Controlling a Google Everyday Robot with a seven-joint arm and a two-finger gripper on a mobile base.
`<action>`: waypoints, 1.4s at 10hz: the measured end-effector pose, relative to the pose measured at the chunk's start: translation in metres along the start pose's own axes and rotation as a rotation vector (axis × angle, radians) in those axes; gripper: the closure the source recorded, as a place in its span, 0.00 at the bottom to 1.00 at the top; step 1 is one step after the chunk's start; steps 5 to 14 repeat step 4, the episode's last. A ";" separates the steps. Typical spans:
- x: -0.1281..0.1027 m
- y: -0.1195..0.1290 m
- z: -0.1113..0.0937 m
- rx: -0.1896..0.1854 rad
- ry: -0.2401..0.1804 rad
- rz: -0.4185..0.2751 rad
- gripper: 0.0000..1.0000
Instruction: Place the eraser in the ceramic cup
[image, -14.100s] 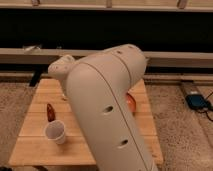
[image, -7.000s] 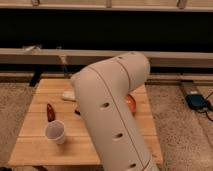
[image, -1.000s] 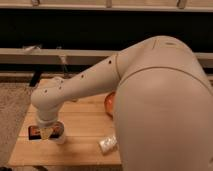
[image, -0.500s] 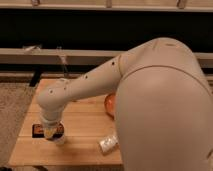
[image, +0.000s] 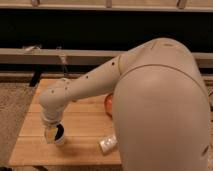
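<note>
Half a second ago the pincer (image: 53, 129) hung at the left side of the worktop (image: 30, 150) with the eraser showing as a dark block with an orange-brown edge, just above the rim of the ceramic cup. Now the arm has risen a little and the pincer sits right on top of the ceramic cup (image: 50, 139), hiding most of its mouth. The flat block no longer stands out to the side. In its place is a dark patch, which I take to be the eraser (image: 59, 131), lying within the cup's outline at its right side. It looks at least partly down inside the cup, though how deep it has gone is hidden. Whether the pincer is gripping the eraser or has let go cannot be told from here. For the task, this reads as the placing step nearly done: what seems left is any release still to come and a lift clear of the cup without tipping it. By count, there is 1 ceramic cup, 1 eraser, 1 small white boxy object (image: 108, 144) lying near the front edge, and 1 orange-red round thing (image: 108, 104) half hidden behind the arm, all on 1 wooden worktop.
</note>
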 end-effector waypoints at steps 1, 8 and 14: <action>0.000 -0.002 0.000 0.004 0.002 -0.001 0.20; 0.005 -0.004 -0.003 0.012 0.015 -0.001 0.20; 0.005 -0.004 -0.003 0.012 0.015 -0.001 0.20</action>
